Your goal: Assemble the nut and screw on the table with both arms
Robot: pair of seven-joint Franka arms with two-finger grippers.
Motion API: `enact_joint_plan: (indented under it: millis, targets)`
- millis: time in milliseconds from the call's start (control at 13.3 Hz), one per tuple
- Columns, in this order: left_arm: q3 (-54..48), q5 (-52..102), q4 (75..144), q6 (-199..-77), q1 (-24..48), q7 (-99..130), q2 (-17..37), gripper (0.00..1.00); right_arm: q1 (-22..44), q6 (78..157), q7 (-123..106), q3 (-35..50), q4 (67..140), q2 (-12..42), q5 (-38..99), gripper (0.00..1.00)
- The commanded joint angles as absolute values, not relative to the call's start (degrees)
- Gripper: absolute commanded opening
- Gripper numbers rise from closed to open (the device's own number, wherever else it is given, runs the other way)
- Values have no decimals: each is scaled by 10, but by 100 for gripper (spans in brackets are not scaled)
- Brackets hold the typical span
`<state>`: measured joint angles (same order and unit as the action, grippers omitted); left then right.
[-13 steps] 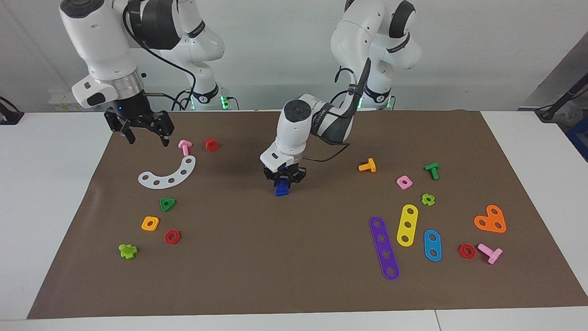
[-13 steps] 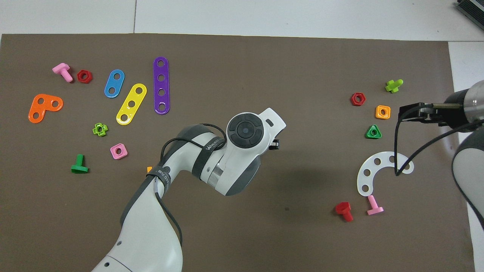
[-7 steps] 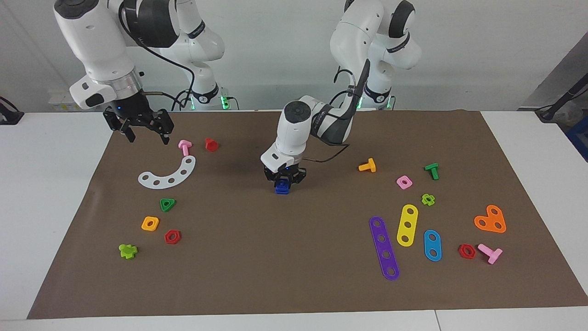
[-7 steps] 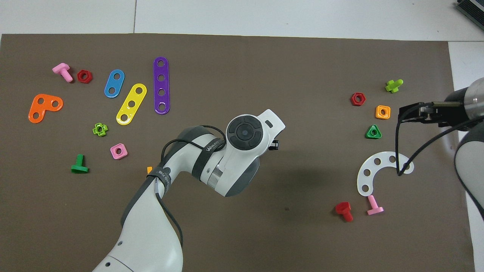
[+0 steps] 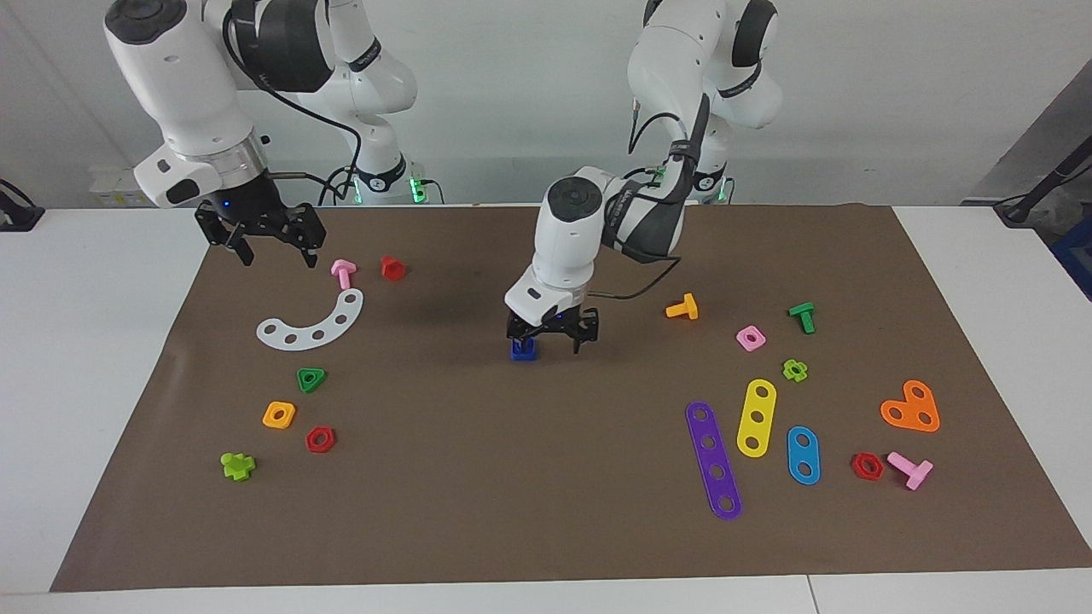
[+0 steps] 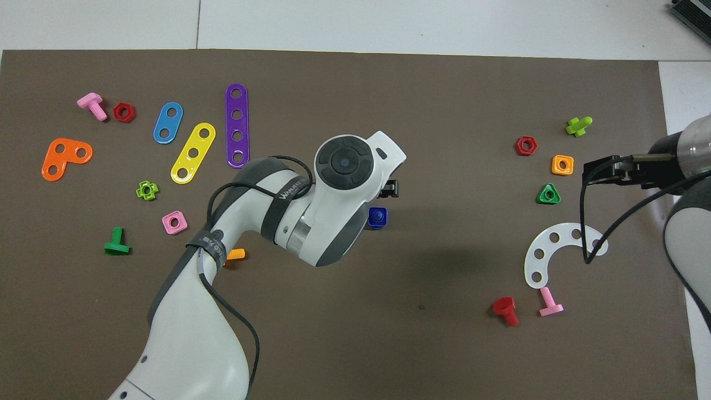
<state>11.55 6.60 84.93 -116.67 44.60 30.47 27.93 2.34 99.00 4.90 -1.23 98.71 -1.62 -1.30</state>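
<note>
A dark-blue piece (image 5: 524,349) stands on the brown mat (image 5: 546,477) near its middle. From above (image 6: 377,217) it shows as a square nut with a round stem in its hole, so nut and screw look joined; the screw's head is hidden. My left gripper (image 5: 552,335) is open well above the mat, beside the piece toward the left arm's end, its fingertips well clear of it. Only a black part of this gripper (image 6: 390,189) shows in the overhead view. My right gripper (image 5: 273,253) waits open in the air over the mat, near the middle of its edge at the right arm's end, also in the overhead view (image 6: 599,170).
Near the right gripper lie a white curved strip (image 5: 314,322), a pink bolt (image 5: 343,273), a red bolt (image 5: 392,268), a green triangular nut (image 5: 311,379) and an orange square nut (image 5: 279,414). Toward the left arm's end lie an orange bolt (image 5: 682,307), a pink nut (image 5: 751,338) and coloured strips (image 5: 713,459).
My left gripper has opened, let go of the dark-blue piece and shifted toward the left arm's end. The piece stays on the mat. The right gripper has hardly moved.
</note>
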Motion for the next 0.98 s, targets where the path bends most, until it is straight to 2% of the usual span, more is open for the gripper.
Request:
enact_joint_plan:
  millis: [0,301,526,677,902]
  targets:
    - [141,54,834,-1078,387,279,212,100,16,984,35,-8,992,-21,2,97]
    - [140,56,852,-944,219,82,129,100,21,983,53,-7,995,-22,2,97]
    - [141,54,923,-917,137,-8,60,100,21,983,55,-7,995,-22,4,97]
    - [143,29,993,-922,112,-11,-14,100,21,983,57,-6,996,-22,5,97]
    - [134,-52,980,-906,120,-8,-38,100,21,983,58,-6,996,-22,10,97]
